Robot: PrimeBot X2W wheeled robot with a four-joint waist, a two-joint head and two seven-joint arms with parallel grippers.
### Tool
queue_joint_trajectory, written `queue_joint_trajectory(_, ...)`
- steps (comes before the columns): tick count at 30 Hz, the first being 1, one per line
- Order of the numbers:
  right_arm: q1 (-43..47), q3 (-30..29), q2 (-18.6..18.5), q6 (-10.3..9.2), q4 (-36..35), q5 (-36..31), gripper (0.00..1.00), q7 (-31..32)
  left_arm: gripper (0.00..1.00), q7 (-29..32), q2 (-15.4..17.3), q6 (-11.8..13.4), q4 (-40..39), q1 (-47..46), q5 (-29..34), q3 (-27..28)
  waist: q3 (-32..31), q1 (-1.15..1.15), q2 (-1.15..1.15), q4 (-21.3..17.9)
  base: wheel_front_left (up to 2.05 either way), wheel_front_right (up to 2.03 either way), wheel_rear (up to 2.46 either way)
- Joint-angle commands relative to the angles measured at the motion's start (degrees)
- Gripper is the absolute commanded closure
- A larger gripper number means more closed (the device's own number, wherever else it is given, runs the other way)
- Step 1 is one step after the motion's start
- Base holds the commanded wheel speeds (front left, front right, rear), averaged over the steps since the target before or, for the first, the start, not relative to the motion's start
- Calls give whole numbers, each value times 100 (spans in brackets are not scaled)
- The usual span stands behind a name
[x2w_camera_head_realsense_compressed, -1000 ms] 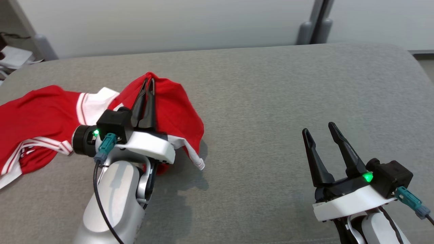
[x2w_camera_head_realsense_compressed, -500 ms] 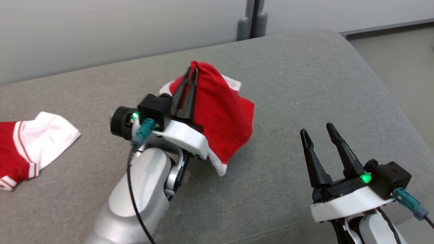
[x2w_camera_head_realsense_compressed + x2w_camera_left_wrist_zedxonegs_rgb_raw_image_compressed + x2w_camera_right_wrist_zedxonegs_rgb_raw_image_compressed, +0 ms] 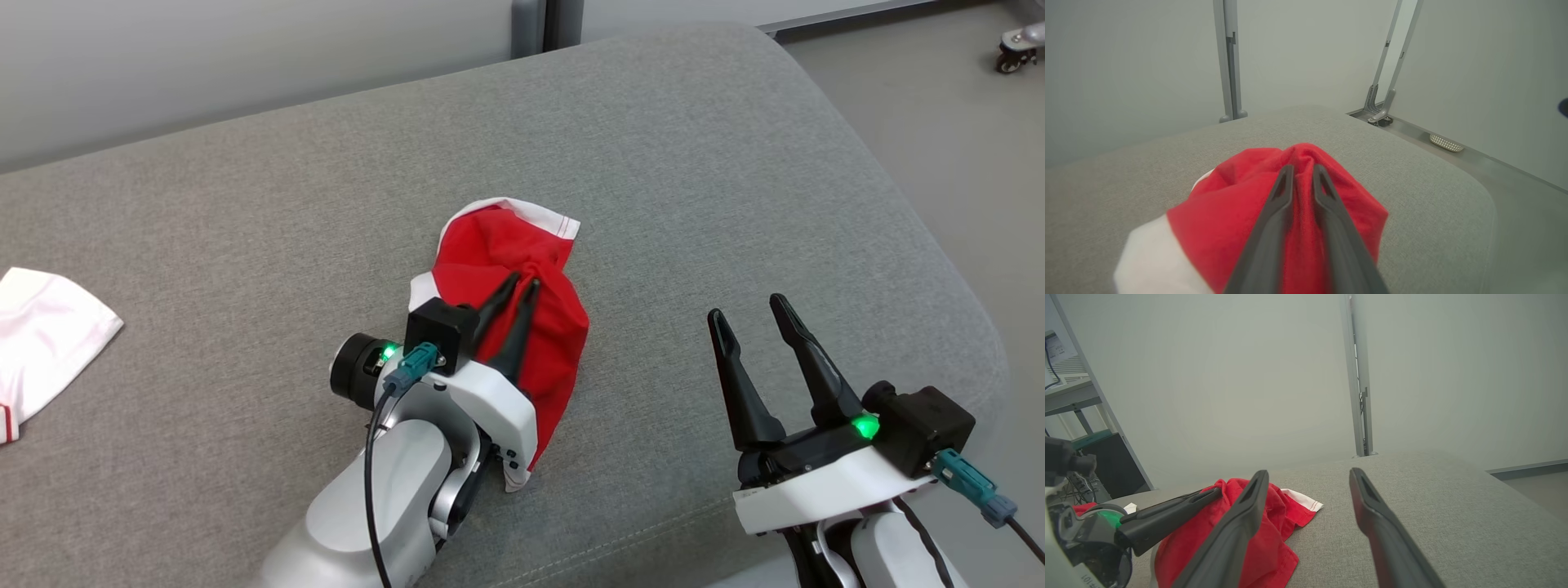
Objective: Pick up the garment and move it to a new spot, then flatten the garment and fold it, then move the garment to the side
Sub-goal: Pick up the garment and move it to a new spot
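Fingers almost together, the left gripper (image 3: pixel 523 282) pinches the red garment (image 3: pixel 490 253), which lies bunched beneath them near the grey cushion's (image 3: pixel 245 204) middle. A moment ago it hung lifted; now it rests down.

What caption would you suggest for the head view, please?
Left gripper pinches bunched red garment on the grey cushion; right gripper hovers open.

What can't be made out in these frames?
- garment, lower part: head view, hidden under left tool and arm.
- left tool's grip on garment: left wrist view, fingers blurred, contact unclear.
- white cloth: head view, cut off by left edge.
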Motion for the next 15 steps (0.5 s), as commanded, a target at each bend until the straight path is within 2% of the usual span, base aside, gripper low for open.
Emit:
queue_joint_trajectory(1,-167,99,27,8,-113,13,0,-76,0,-34,62,41,-184,-179,-127,134,21,0,0,30,0,0,0)
queue_joint_trajectory(7,-151,118,44,8,-88,25,0,-76,0,-34,62,244,-1137,-160,-96,453,1,0,0,292,0,0,0)
queue_joint_trajectory(14,-73,196,51,8,-84,39,0,-76,0,-34,62,448,-2249,414,582,1228,-220,0,0,727,0,0,0)
queue_joint_trajectory(15,-36,216,40,8,-68,31,0,-76,0,-34,62,484,-2474,678,686,1521,-304,0,0,865,0,0,0)
